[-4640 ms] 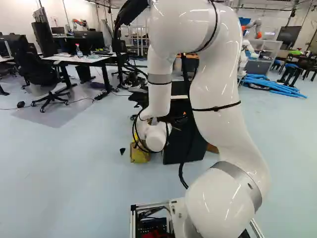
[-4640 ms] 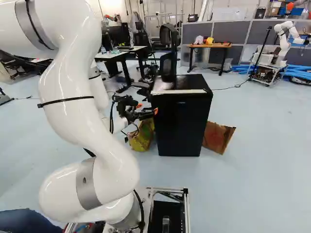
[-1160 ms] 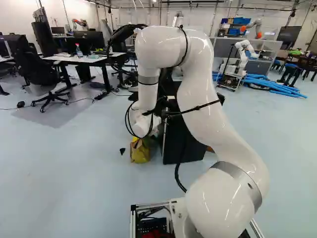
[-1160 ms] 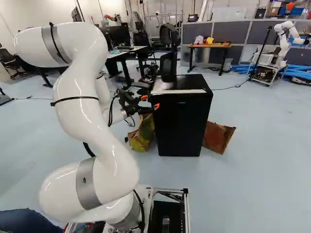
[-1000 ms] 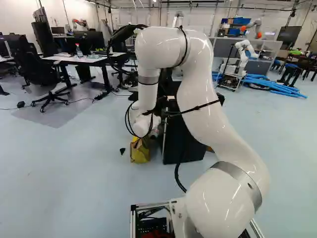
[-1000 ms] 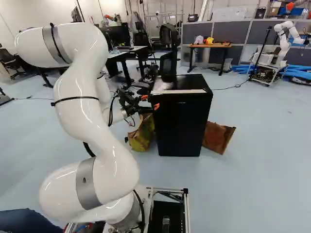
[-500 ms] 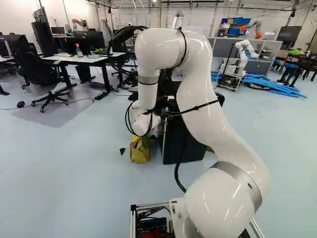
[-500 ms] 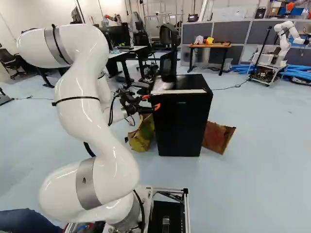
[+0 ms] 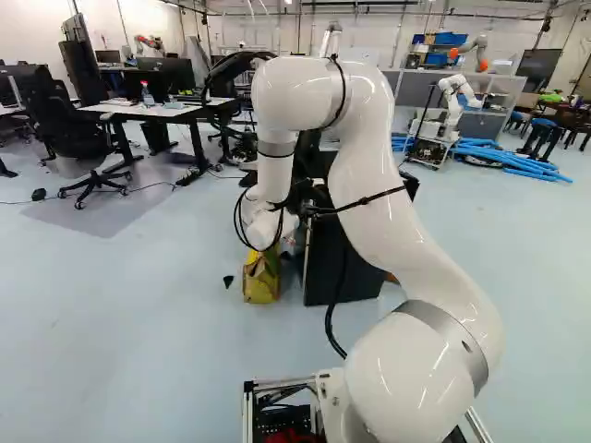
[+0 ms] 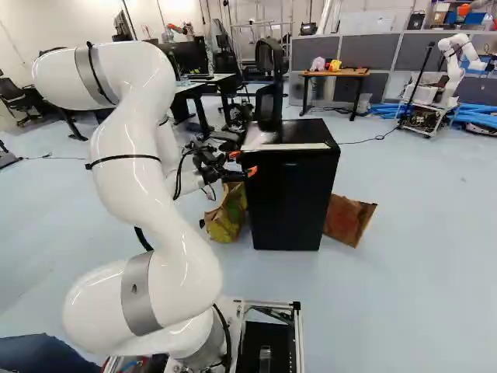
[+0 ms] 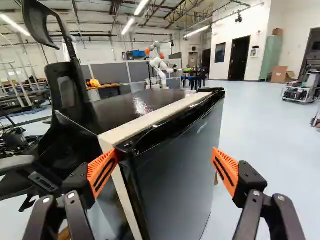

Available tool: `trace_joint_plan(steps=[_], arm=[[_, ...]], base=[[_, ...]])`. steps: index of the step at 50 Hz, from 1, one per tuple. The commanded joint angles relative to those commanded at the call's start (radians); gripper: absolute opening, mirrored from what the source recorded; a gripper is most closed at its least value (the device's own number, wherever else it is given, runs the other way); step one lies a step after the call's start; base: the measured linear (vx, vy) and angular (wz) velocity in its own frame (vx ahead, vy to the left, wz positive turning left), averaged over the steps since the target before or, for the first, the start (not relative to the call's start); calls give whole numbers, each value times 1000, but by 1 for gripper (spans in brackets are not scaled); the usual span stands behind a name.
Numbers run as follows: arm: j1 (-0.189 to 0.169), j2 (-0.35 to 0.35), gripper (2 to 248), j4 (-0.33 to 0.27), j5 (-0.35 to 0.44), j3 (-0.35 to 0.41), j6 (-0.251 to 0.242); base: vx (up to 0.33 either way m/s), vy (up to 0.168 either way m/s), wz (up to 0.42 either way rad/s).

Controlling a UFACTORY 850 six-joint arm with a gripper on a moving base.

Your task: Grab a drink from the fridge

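Note:
In the right base view my gripper (image 10: 243, 164) stands at the upper left corner of the black fridge (image 10: 289, 202), its orange pads level with the fridge's top edge. The wrist view has the gripper (image 11: 165, 154) wide open. One orange pad (image 11: 102, 172) overlaps the top corner at the door's near edge; whether it touches cannot be told. Across the door front, the other pad (image 11: 226, 167) is out beyond the far side. The fridge door (image 11: 175, 185) looks closed, with a pale strip (image 11: 150, 120) behind its top edge. No drink shows; the fridge's inside is hidden.
A black office chair (image 11: 67, 92) stands close beside the fridge. A yellow-brown bag (image 10: 227, 217) sits on the floor at its left, a brown cardboard piece (image 10: 347, 220) at its right. Another robot (image 10: 446, 74) stands farther back, near blue tubes (image 9: 503, 157).
Over several seconds the arm has shifted the gripper to the fridge's top corner. In the last second it has crept slightly toward the fridge. The base and fridge have stayed put.

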Motion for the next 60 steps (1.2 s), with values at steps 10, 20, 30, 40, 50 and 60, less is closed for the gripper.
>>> trace_joint_plan(steps=[10, 20, 30, 40, 50, 60], arm=[[-3, -6, 247, 14, 0, -12, 0], [-3, -6, 247, 29, 0, -12, 0], [-3, -6, 247, 43, 0, -12, 0], [-3, -6, 247, 58, 0, -12, 0], [-3, -6, 247, 72, 0, -12, 0], [-2, -5, 247, 87, 0, -10, 0]], base=[[0, 0, 0], [0, 0, 0], [0, 0, 0], [0, 0, 0], [0, 0, 0], [0, 0, 0]])
